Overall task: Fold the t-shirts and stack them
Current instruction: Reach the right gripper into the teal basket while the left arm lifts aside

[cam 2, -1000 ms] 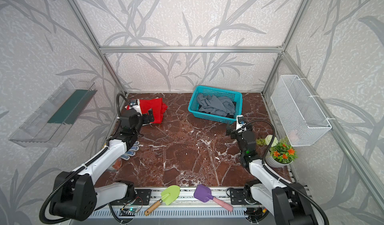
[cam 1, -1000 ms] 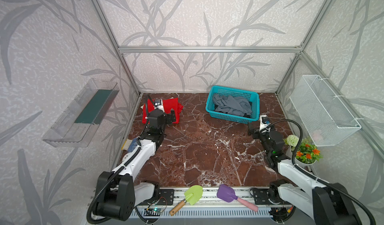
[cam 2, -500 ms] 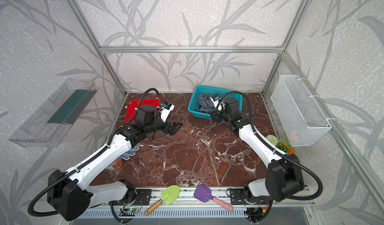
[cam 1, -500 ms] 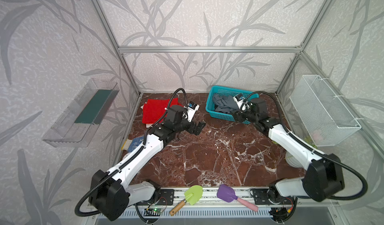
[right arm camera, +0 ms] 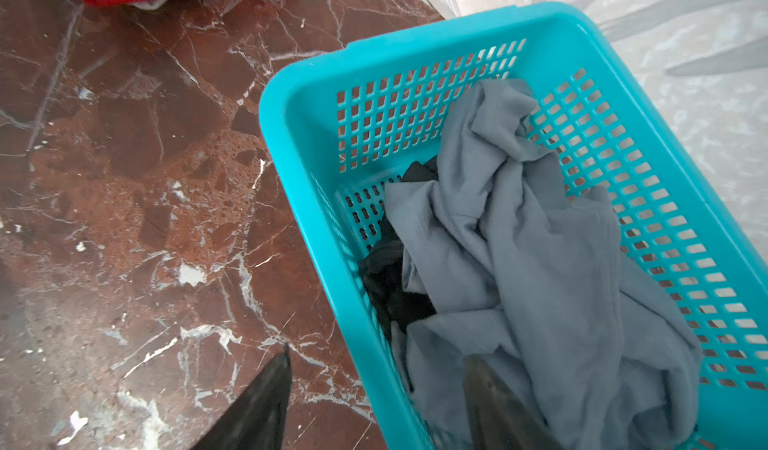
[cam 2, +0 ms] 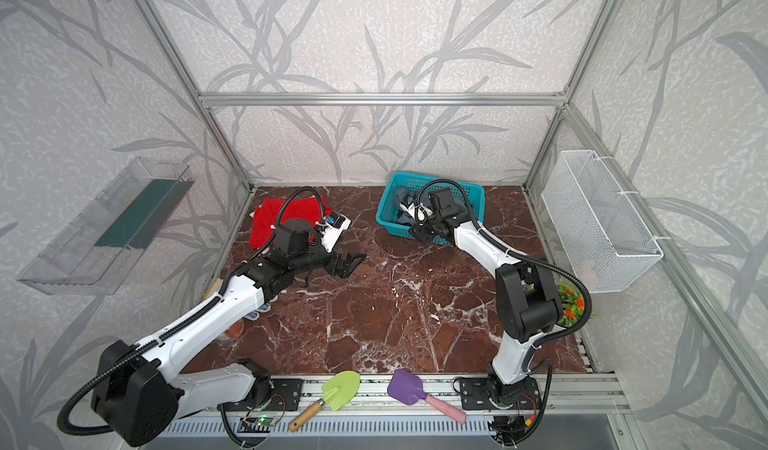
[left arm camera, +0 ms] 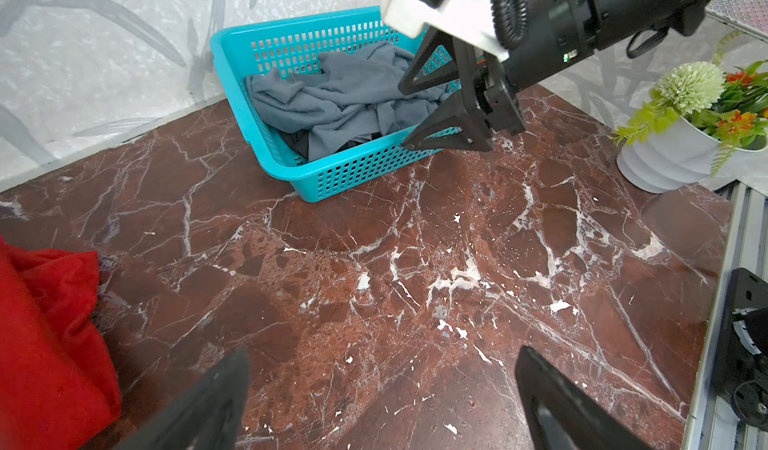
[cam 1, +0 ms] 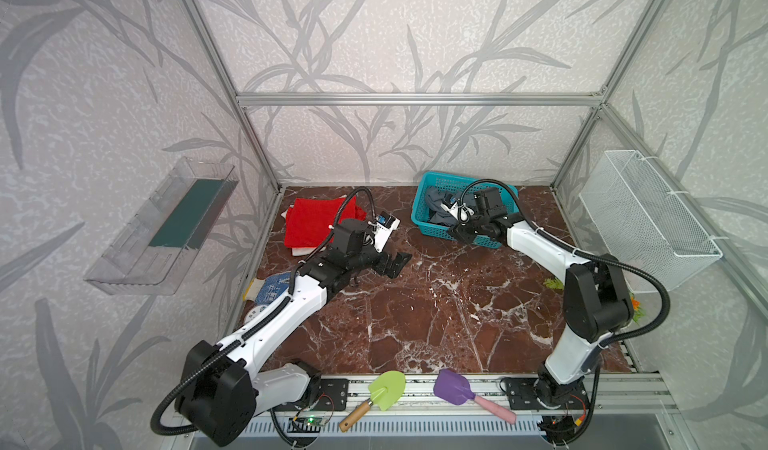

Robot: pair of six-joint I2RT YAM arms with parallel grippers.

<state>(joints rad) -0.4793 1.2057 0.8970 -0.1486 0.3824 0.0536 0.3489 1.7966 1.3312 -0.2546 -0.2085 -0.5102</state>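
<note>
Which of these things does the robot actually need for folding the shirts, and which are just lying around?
For the job:
- red t-shirt
- grey t-shirt
- black t-shirt peeking out beneath the grey one
- teal basket holding those two

Just lying about:
- green trowel
- purple scoop
- dotted glove
- flower pot
- wire basket
- clear wall tray

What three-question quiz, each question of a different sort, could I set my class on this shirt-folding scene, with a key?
1. True or false: the red t-shirt lies on the table, outside the basket.
2. Which shirt lies topmost in the basket? A a red one; B the grey-blue t-shirt; C a yellow one.
3. Which gripper hangs over the basket's rim?
Key: 1 true; 2 B; 3 the right gripper, jaws open.
</note>
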